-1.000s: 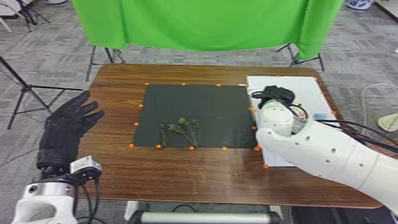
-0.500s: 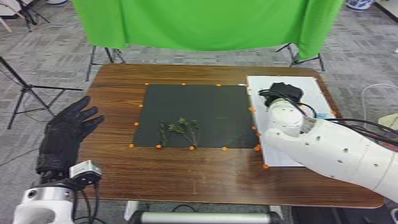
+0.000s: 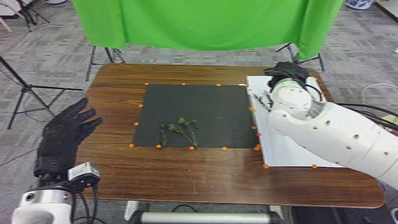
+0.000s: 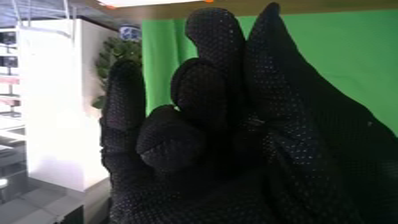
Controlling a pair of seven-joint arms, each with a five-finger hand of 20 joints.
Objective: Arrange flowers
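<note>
The green sprigs [image 3: 176, 128] are lying close together on the dark mat [image 3: 191, 102], well away from the right hand [image 3: 289, 72], with fingers [image 4: 215, 35] partly bent and pinching nothing visible.

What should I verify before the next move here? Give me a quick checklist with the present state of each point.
1. Green sprigs lying within the dark mat: ok, near its close edge.
2. Left hand open and away from the sprigs: ok, off to the left of the mat.
3. Right hand positioned over the sprigs: not ok, it is at the far end of the white board.
4. Right hand free of any stem: cannot tell.
5. Dark, thin shapes on the white board identified as stems: cannot tell.
</note>
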